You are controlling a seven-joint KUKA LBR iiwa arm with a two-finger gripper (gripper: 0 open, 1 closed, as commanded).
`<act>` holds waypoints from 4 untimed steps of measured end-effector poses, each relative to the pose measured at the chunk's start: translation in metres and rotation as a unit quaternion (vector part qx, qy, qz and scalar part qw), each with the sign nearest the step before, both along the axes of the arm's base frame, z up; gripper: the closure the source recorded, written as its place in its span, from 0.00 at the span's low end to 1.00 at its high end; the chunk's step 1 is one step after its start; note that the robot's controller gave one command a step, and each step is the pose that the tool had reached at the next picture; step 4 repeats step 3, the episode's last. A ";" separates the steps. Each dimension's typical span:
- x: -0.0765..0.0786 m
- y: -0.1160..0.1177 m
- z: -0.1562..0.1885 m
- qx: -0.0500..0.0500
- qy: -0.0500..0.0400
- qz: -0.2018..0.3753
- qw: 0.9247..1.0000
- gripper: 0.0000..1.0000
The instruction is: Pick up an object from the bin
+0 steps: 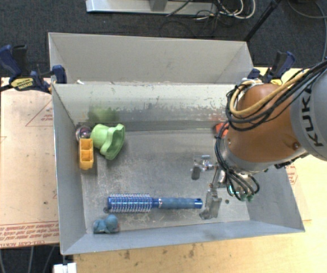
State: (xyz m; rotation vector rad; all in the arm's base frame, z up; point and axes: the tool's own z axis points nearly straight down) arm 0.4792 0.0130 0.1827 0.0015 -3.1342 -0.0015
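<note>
Blue hairbrush, handle end beside half-hidden claw

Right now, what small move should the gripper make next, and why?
Probably a slight shift toward the near wall: the open gripper hangs at the handle end of the blue hairbrush, which lies by one finger rather than between both.

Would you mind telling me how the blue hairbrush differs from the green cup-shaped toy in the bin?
The blue hairbrush is long and thin; the green cup-shaped toy is short and rounded. The hairbrush lies along the near wall, handle end by the gripper; the green toy sits at the back left, beside a yellow block. Both rest on the bin floor.
</note>
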 end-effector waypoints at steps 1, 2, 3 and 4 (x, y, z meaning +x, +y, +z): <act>0.009 0.035 -0.108 0.001 -0.005 0.070 0.998 0.00; 0.008 0.034 -0.106 0.000 -0.004 0.069 0.998 1.00; 0.007 0.025 0.018 0.000 -0.008 0.012 1.000 1.00; 0.007 0.025 0.018 0.000 -0.008 0.012 1.000 1.00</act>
